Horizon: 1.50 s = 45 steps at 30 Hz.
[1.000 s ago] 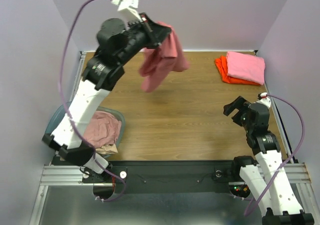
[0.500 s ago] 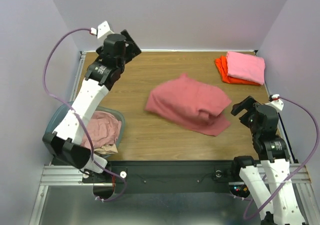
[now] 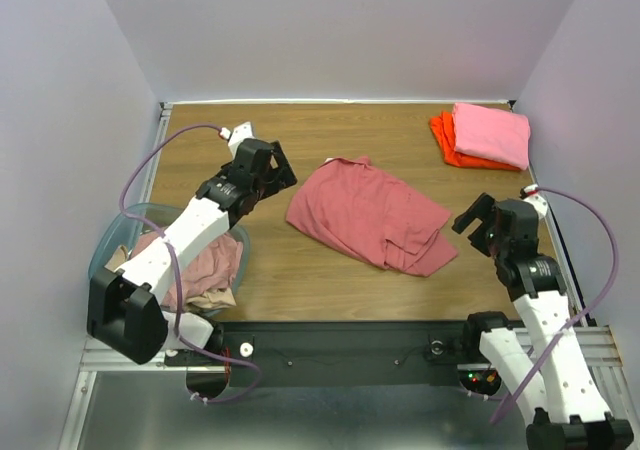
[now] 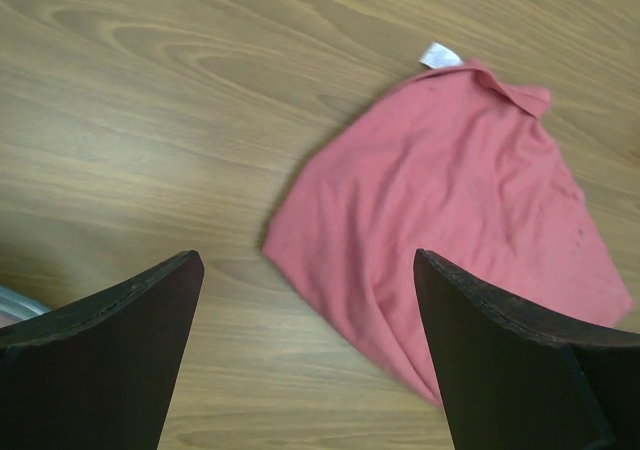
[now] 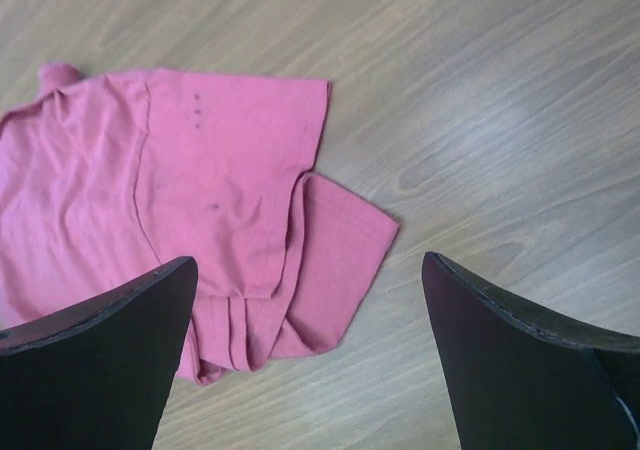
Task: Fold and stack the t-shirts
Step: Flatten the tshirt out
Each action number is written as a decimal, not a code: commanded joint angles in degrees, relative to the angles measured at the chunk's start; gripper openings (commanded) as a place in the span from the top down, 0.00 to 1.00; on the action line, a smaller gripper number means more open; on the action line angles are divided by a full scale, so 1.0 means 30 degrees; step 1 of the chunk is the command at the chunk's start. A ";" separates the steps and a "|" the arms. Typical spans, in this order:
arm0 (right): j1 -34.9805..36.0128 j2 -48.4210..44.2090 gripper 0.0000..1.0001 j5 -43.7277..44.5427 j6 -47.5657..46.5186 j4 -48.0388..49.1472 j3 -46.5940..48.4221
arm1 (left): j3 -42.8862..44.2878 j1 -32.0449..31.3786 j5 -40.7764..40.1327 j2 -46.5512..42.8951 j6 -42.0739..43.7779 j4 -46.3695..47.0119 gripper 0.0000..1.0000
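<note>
Salmon-red shirt [image 3: 365, 213] has dropped from L gripper [image 3: 275, 170], now lies crumpled mid table [image 3: 300, 130]. L to R: basket [image 3: 112, 235] w/ spare shirts [image 3: 205, 260]; L jaws apart, empty; R gripper [image 3: 476, 224] jaws apart, empty; pink-on-orange stack [image 3: 490, 135] far-R corner.

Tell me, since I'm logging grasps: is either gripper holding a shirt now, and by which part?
Nothing is held. The left gripper and right gripper are open and empty; the salmon-red t-shirt lies loose on the table.
</note>
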 commanded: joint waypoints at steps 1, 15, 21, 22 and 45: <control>0.0069 0.1731 0.00 -0.1135 0.0410 0.2616 -0.0759 | 0.0584 -0.0162 0.1174 0.0439 0.1767 0.3622 0.01; -0.0019 1.0460 0.04 0.0504 0.1524 0.6426 0.0762 | 1.8770 -0.2211 0.6511 1.7360 1.4926 0.0846 0.02; -0.0165 1.2515 0.04 0.0124 0.1612 0.7246 0.1465 | 2.3674 -0.2184 0.7503 2.1386 1.5983 -0.0157 0.03; -0.0194 1.3010 0.04 0.0211 0.1612 0.7277 0.1525 | 2.3674 -0.2213 0.7737 2.1594 1.6070 0.0077 0.03; -0.0224 1.8930 0.28 -0.1282 0.0529 1.0323 0.3662 | 2.2212 -0.2213 0.9497 2.1982 1.4548 0.2041 1.00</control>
